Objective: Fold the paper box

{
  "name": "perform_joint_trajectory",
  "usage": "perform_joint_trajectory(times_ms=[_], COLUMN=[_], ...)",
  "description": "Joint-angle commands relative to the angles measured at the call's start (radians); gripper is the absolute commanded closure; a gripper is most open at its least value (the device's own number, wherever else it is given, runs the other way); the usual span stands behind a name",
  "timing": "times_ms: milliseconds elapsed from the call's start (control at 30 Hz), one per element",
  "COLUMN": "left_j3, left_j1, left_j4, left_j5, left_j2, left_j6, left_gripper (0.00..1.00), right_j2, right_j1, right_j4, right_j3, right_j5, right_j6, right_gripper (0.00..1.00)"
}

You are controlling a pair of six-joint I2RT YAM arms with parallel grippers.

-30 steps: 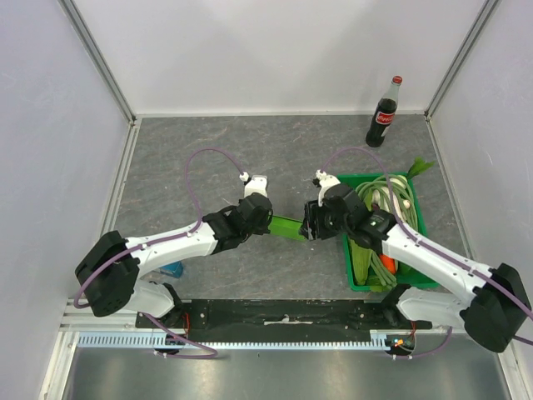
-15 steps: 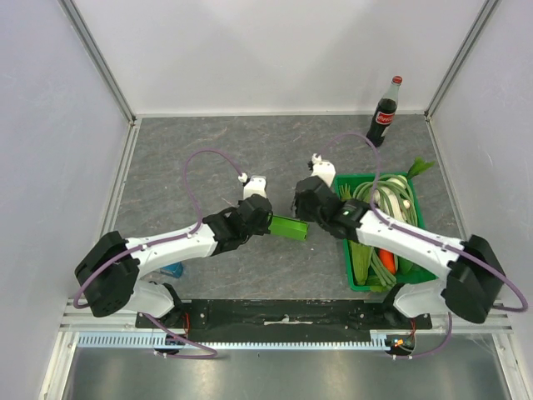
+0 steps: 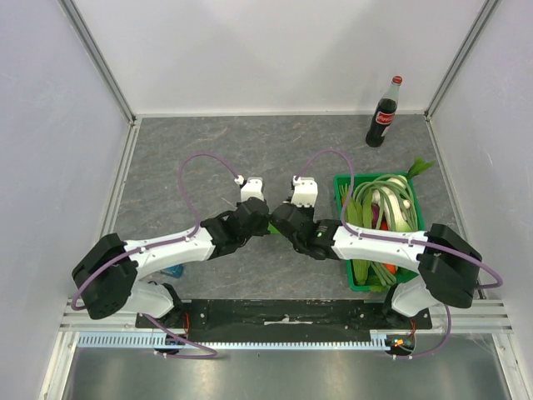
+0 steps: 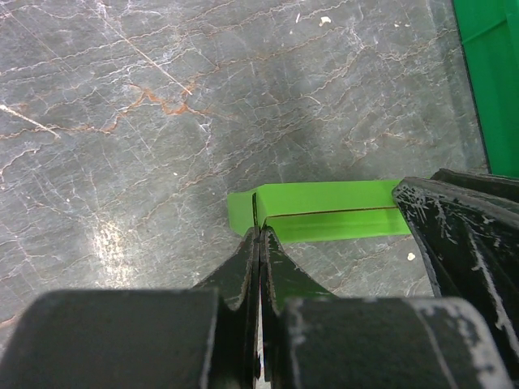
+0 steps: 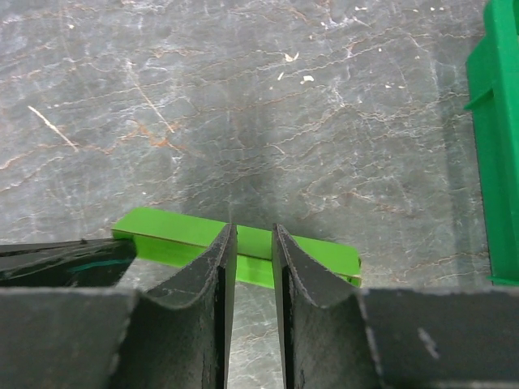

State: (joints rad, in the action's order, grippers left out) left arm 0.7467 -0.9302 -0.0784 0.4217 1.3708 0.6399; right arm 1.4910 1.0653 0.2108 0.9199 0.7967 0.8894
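The paper box (image 4: 332, 198) is a flattened lime-green card strip held above the grey table. My left gripper (image 4: 259, 231) is shut on its left edge, fingers pressed together on the card. In the right wrist view the paper box (image 5: 317, 254) runs crosswise just past my right gripper (image 5: 254, 231). Its jaws stand a narrow gap apart, and the table shows between them. In the top view the left gripper (image 3: 260, 222) and right gripper (image 3: 278, 223) almost meet at the table's middle and hide most of the box.
A green crate (image 3: 340, 185) of vegetables stands just right of the right gripper, its wall (image 5: 499, 146) close by. A cola bottle (image 3: 384, 117) stands at the back right. A small blue block (image 3: 172, 269) lies near the left arm's base.
My right arm has swung left along the box until it sits beside the left gripper, and its jaws have narrowed. The left gripper has kept its hold and barely moved.
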Motion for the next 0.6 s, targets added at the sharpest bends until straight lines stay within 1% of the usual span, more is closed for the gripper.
perform_joint_trajectory(times_ms=[0,233,400,433,533,567], left_j3=[-0.056,-0.064,-0.090,-0.093,-0.099,-0.104], left_j1=[-0.010,-0.013,-0.013,-0.013,-0.012,-0.012], left_j4=[-0.092,-0.083,-0.047,-0.049,-0.040,-0.040], left_j5=[0.015,-0.001,-0.034,-0.037,-0.049,-0.057], left_j2=[0.014,-0.004,-0.044,-0.048,-0.068,-0.076], left_j6=[0.032,0.029,0.033,0.041,0.041,0.041], left_gripper=[0.98,0.98,0.98,0.96,0.86,0.80], right_j2=[0.023,0.015,0.014,0.017,0.018,0.018], right_j1=[0.015,0.038,0.054,0.061,0.068,0.068], right_j4=[-0.091,-0.113,-0.171,-0.182,-0.233,-0.257], right_j3=[-0.047,-0.082,-0.130,-0.148,-0.193,-0.202], right_j5=[0.098,0.111,0.119,0.125,0.141,0.148], right_j6=[-0.001,0.005,0.011,0.011,0.017,0.016], right_gripper=[0.70,0.69,0.69,0.69,0.69,0.69])
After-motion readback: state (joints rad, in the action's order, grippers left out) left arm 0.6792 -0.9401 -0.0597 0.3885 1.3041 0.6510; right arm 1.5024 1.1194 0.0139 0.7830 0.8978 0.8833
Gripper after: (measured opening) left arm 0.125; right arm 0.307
